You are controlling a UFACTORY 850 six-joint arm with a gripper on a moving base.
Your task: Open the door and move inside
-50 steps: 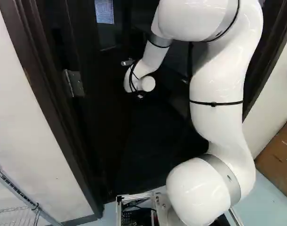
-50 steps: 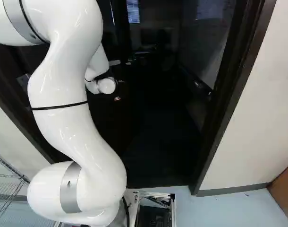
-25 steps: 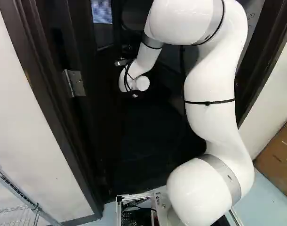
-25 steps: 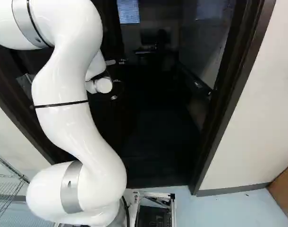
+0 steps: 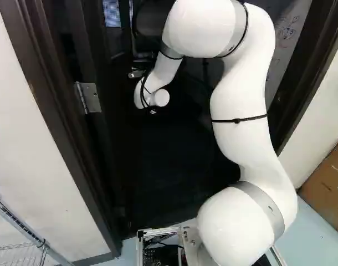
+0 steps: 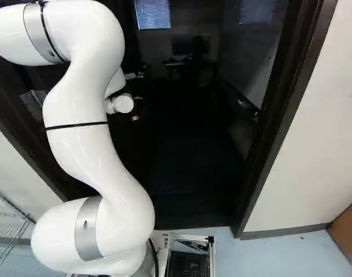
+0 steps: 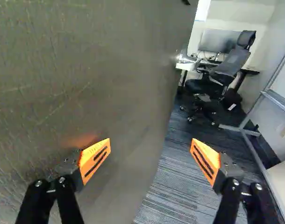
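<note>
Door [image 7: 86,70] is standing partly open at 11 o'clock, looking rigid, probably swinging heavy but smoothly; pushing its face near free edge [image 7: 170,93] is likely beating gripping. Striped carpet [image 7: 175,186] is running into room [image 7: 222,11] at 12 o'clock, office chair [image 7: 229,63] sitting farther in beside a desk [image 7: 184,66]. Gripper [image 7: 151,143] is hovering by door, fingers standing wide apart, holding nothing.

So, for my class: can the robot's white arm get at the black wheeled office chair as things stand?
Probably not from here: the chair stands deep in the room, while the silver-framed base is outside the dark door frame. The grey-brown door panel seems partly in the way.
</note>
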